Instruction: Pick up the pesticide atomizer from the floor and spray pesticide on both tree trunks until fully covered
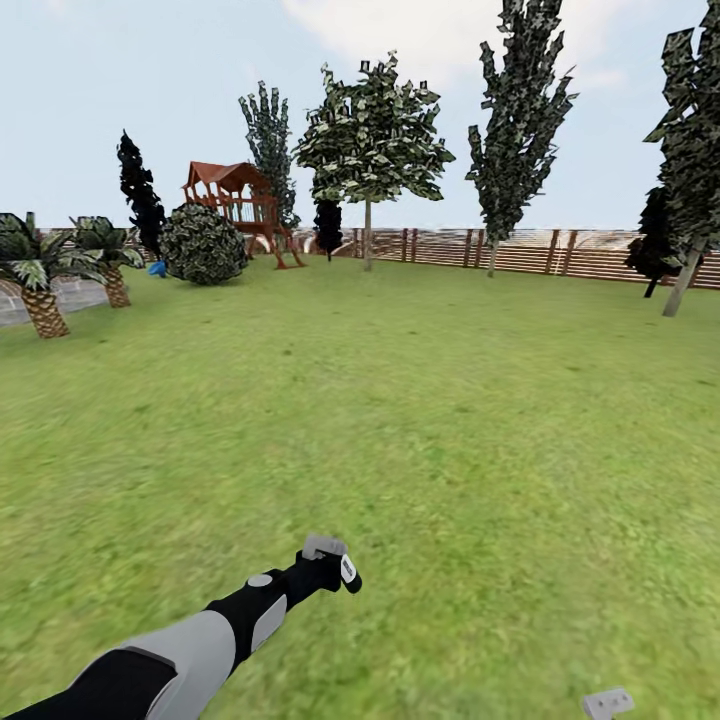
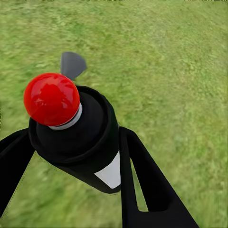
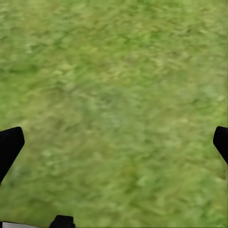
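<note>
My left gripper point(image 1: 335, 568) is held out low over the green lawn point(image 1: 420, 400), shut on the pesticide atomizer point(image 1: 325, 550). In the left wrist view the atomizer point(image 2: 85, 142) is a dark bottle with a white label and a red ball on top, gripped between the two black fingers point(image 2: 142, 180). A tree with a thin bare trunk point(image 1: 367, 238) and a wide leafy canopy stands far ahead by the fence. In the right wrist view my right gripper point(image 3: 115, 142) hangs open over bare grass. No white specks show.
A brown slat fence point(image 1: 520, 250) closes the far side. Taller leafy trees point(image 1: 515, 120) stand at right, dark narrow ones point(image 1: 140, 200) further left. A red play tower point(image 1: 235, 205), a round bush point(image 1: 203, 243), palm-like plants point(image 1: 40, 270) and grey paving point(image 1: 20, 305) lie at left.
</note>
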